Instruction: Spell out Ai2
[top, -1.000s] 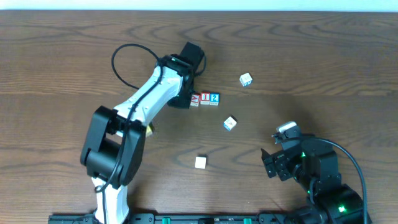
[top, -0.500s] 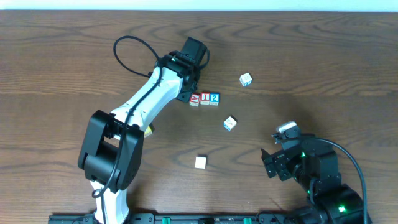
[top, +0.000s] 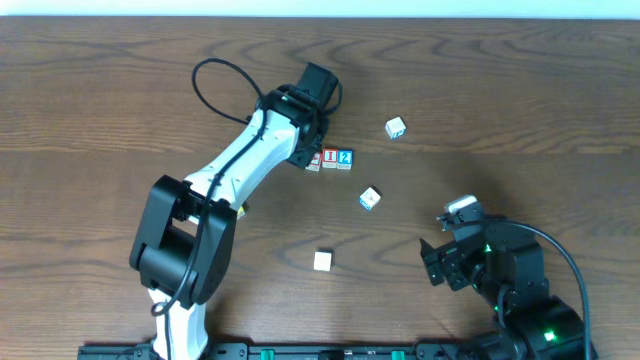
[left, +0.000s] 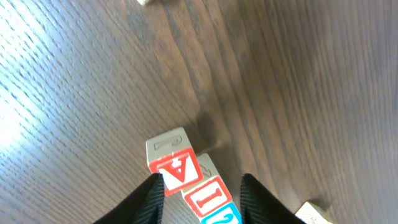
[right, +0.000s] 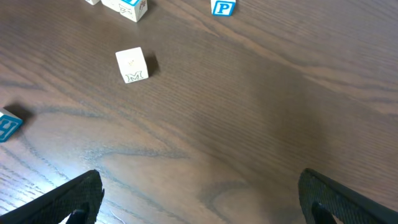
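Observation:
Three blocks stand in a row on the wooden table: a red A (top: 315, 161), a red I (top: 329, 158) and a blue 2 (top: 345, 157). My left gripper (top: 306, 152) hovers over the row's left end and is open. In the left wrist view its fingers (left: 202, 190) straddle the A (left: 176, 169) and I (left: 206, 195); the 2 (left: 222, 218) is cut by the frame's bottom edge. My right gripper (top: 436, 264) is open and empty at the front right, also seen in the right wrist view (right: 199, 199).
Loose blocks lie at the back right (top: 395, 127), right of centre (top: 370, 198) and near the front (top: 322, 261). The right wrist view shows an M block (right: 132, 65), a P block (right: 223, 7) and a blue block (right: 7, 124). The left arm's cable loops at the back left (top: 205, 80).
My left arm has shifted slightly right, and its gripper now covers part of the A block. The blocks and the right arm have not moved.

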